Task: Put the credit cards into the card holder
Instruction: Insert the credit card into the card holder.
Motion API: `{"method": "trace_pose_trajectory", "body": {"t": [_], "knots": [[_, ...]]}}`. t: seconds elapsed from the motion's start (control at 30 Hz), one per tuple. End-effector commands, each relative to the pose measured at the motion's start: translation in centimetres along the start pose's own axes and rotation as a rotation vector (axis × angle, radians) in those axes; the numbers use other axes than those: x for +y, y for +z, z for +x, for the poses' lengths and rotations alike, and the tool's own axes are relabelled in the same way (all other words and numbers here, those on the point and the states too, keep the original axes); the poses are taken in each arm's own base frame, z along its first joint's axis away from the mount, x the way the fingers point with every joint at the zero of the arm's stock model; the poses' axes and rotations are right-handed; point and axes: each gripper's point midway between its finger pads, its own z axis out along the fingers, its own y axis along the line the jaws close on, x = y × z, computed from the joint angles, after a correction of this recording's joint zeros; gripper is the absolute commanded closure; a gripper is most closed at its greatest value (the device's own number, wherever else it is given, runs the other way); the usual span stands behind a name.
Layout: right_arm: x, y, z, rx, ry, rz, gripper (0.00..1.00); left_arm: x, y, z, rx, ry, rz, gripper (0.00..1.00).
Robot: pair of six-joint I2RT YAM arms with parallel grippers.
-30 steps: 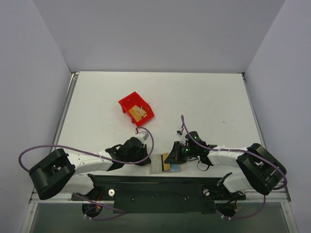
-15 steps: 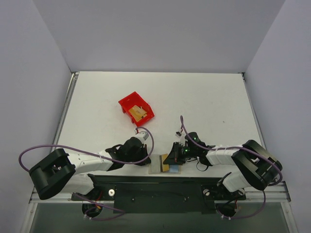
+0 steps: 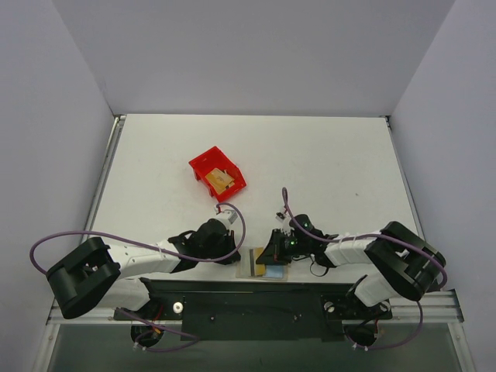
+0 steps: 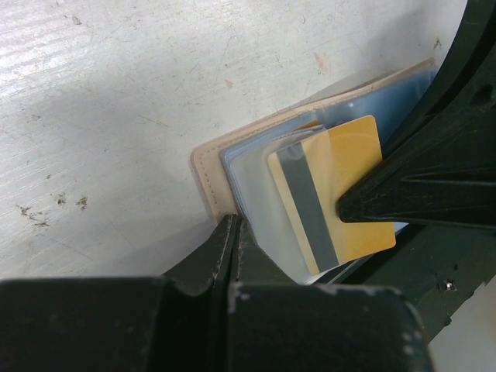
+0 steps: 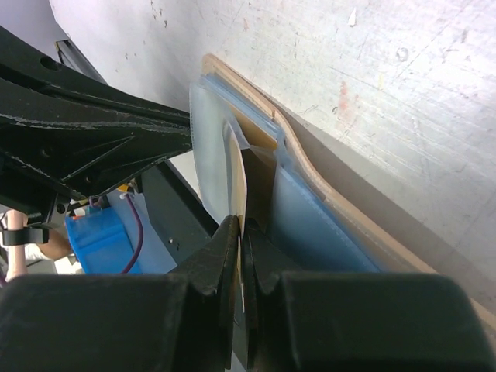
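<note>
the open wallet (image 4: 209, 167) lies at the near edge of the tabletop (image 4: 116, 93), its corner pinched in the closed jaws of the left gripper (image 4: 232, 229). the right gripper (image 5: 240, 236) has its jaws clamped on a yellow card (image 4: 353, 167), partly tucked into the wallet's clear sleeve.

- We've got two matching arms: the left arm (image 3: 147, 260) and right arm (image 3: 353, 252) both have white shells mid-link and black joints.
- Shoulder housings (image 3: 81, 277) are chunky black blocks with rounded corners.
- A purple cable (image 3: 77, 234) loops along each arm, zip-tied on here and there.
- There's a tiny green light (image 3: 294, 241) glowing near the right wrist.
- The left wrist has a little white cylinder (image 3: 225, 218) sticking up.
- Up close, the jaws are matte black plastic, tapering into flat wedge tips with moulded ribs.
- The black base plate (image 3: 256, 310) runs along the bench edge, with a pale round fastener (image 3: 178, 308) on it.
</note>
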Motion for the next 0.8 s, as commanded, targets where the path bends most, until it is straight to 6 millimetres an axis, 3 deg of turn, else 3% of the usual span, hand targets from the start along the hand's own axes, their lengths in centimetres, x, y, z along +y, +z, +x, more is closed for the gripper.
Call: {"method": "trace_pose_trajectory", "body": {"t": [0.0, 0.33, 0.43, 0.5, 0.77], "knots": [[0.2, 0.5, -1.0, -0.082, -0.04, 0.036, 1.0, 0.3, 0.2, 0.4, 0.017, 0.019, -0.017, 1.0], [0.3, 0.0, -2.1, -0.174, -0.072, 0.107, 1.0, 0.2, 0.1, 0.3, 0.014, 0.022, -0.01, 1.0], [0.4, -0.2, -2.0, -0.163, -0.083, 0.119, 0.89, 0.1, 0.0, 0.2, 0.012, 0.022, -0.008, 1.0], [0.4, -0.4, -2.0, -0.16, -0.097, 0.126, 0.71, 0.1, 0.0, 0.3, 0.012, 0.022, -0.008, 1.0], [0.0, -1.5, -2.3, -0.162, -0.131, 0.209, 0.65, 0.4, -0.1, 0.4, 0.008, 0.017, -0.01, 1.0]]}}
